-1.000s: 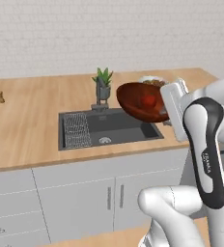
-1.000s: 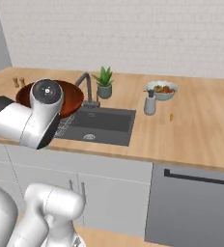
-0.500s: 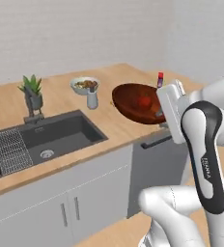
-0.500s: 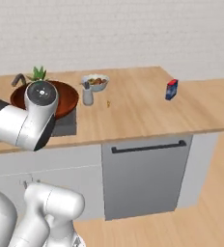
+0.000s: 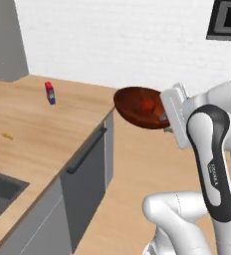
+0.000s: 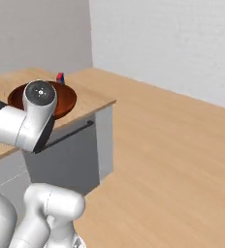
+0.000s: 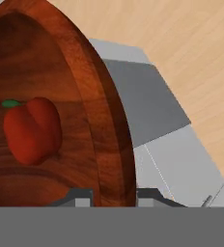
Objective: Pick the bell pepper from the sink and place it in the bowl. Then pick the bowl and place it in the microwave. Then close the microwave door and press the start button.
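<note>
Bowl (image 5: 140,107) carried in the air past the right end of the counter (image 5: 33,127), above the wooden floor, rim pinched edgewise in the gripper (image 7: 113,195), one finger on each side of the wall; bell pepper (image 5: 147,105) sits loose inside, near the middle, microwave (image 5: 227,19) high at far right. Judged risks: thin one-sided pinch on a glossy rim could slip or let the bowl pivot during a swing, and any tilt would roll the pepper out. Rim could also clip the microwave opening if entry is not level
</note>
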